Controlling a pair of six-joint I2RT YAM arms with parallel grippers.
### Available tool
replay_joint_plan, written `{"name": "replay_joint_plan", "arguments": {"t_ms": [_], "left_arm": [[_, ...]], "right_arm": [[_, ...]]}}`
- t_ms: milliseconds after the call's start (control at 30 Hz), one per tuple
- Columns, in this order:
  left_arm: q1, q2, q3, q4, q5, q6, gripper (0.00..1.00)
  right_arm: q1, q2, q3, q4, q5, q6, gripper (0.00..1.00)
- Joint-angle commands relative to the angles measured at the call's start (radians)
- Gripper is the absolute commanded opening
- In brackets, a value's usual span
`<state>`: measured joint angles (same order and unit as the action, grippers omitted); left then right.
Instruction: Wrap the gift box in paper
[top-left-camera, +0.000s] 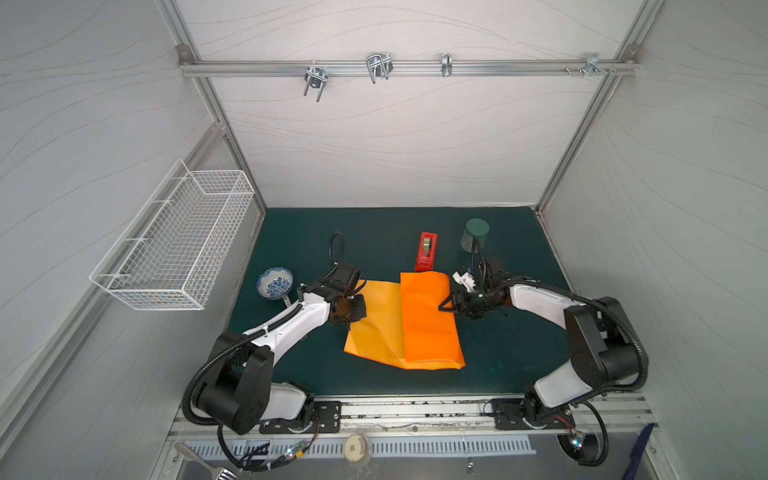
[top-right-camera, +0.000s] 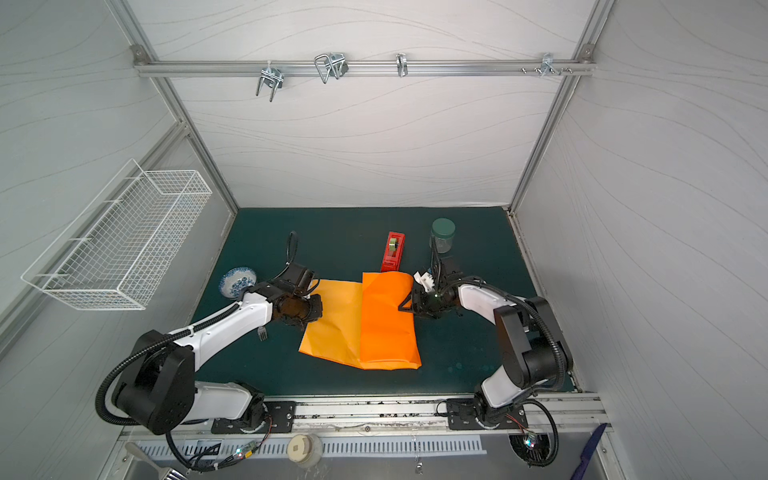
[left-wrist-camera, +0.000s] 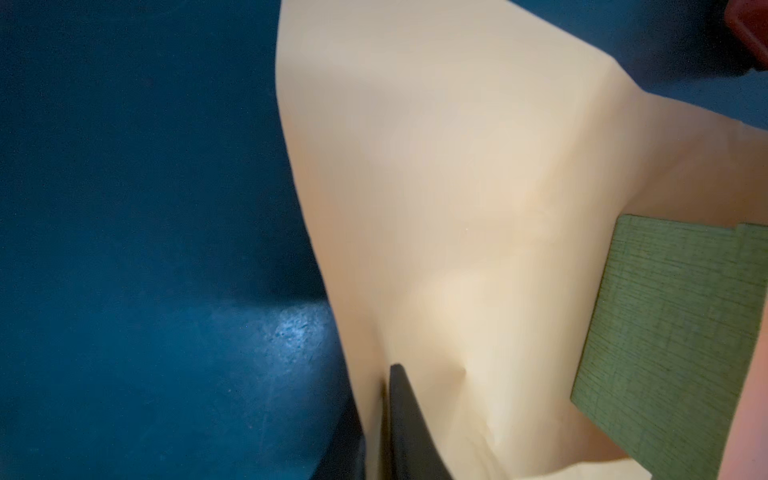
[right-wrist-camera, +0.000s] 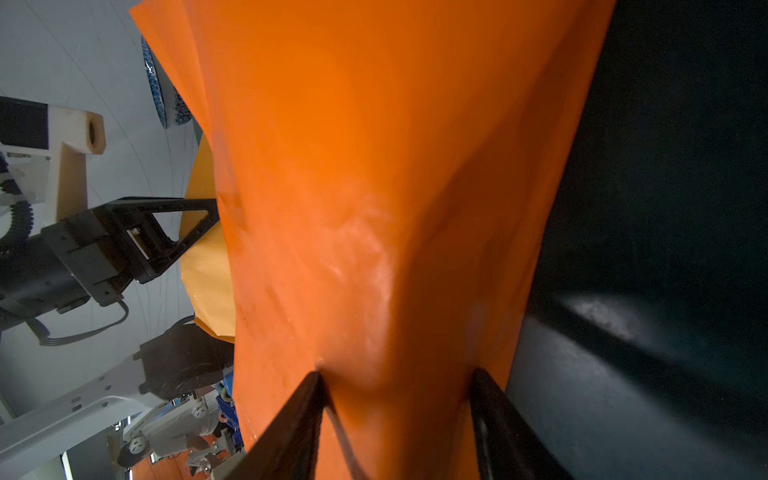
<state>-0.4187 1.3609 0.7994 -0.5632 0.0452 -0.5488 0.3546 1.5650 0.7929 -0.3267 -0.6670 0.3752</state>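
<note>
Black fingers of the right gripper fill the near edge of the right wrist view. Its jaws stand about half apart. Both tips press into the paper, which bulges across the gap, and what lies under the bulge is hidden. The left gripper sits at the sheet's 9 o'clock edge. In the left wrist view its jaws look almost closed, with a thin strip of the edge pinched between them.

**Location.** The gift box lies on the yellow face of the sheet, near the middle of the table. In both top views the bright orange flap folded over from 3 o'clock hides it.

**Materials.**
- Paper: thin, smooth and creased, yellow on one face and bright orange on the other.
- Box: flat, square-cornered olive card with a fine woven-look grain.
- Table: dark green and matte.

**Hazards.**
- Opposed pulls by the two arms could tear the thin sheet at a pinch point.
- Raising the 9 o'clock edge could slide the light box off centre on the smooth paper.
- The flap is untaped and would probably spring back if released. The tape dispenser stands just beyond the sheet at 12 o'clock.
</note>
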Motion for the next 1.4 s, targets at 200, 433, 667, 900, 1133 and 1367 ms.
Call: {"name": "replay_joint_plan", "arguments": {"t_ms": [200,433,667,900,1133,1367], "left_arm": [[-0.05,-0.037,0.067,-0.058,-0.053,0.003,0.06],[-0.08,-0.111,0.076,-0.03,0.041,-0.074,0.03],[-0.196,-0.089,0.161,-0.036,0.018,-0.155,0.0],[-0.301,0.001,0.297,-0.124,-0.068,-0.204,0.0],[-0.353,0.059,0.365,-0.136,-0.091,-0.226,0.0],[-0.378,0.076,0.38,-0.115,-0.088,-0.238,0.0]], "right_arm": [[0.031,0.073,-0.043,-0.058,0.15,-0.011,0.55],[0.031,0.072,-0.043,-0.057,0.148,-0.011,0.55],[0.032,0.072,-0.044,-0.057,0.148,-0.011,0.55],[0.035,0.072,-0.044,-0.057,0.147,-0.011,0.54],[0.037,0.073,-0.044,-0.057,0.147,-0.011,0.54],[0.038,0.074,-0.044,-0.056,0.147,-0.009,0.54]]}}
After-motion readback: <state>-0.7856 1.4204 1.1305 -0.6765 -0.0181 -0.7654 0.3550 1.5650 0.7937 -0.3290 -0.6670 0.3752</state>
